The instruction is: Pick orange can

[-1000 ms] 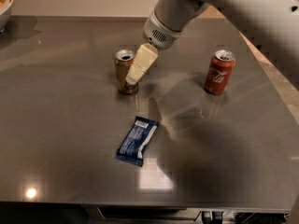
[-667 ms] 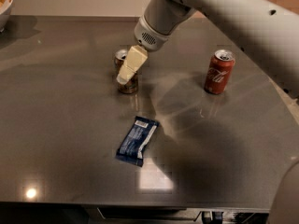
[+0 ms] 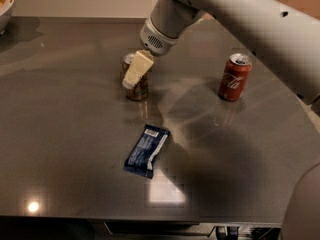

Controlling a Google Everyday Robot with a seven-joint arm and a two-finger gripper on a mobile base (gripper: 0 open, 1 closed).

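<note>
Gripper (image 3: 136, 70) poised at the orange can (image 3: 139, 89), near the far middle of the table (image 3: 65, 154).
Not yet gripping: its cream end crosses the can's upper front, and closure is not visible. Since a second ago it has slid leftward onto the can, which stands unmoved, so the grasp seems imminent. Blue wrapper (image 3: 146, 150) and red cola can (image 3: 234, 77) lie well apart, undisturbed.

Dull golden-orange metal drink can (image 3: 138, 91), silver top: upright on dark grey table (image 3: 65, 134), left of centre, toward far edge. Cream pincer (image 3: 133, 77) angled down across can's front, hiding most of upper body; not yet gripped.
</note>
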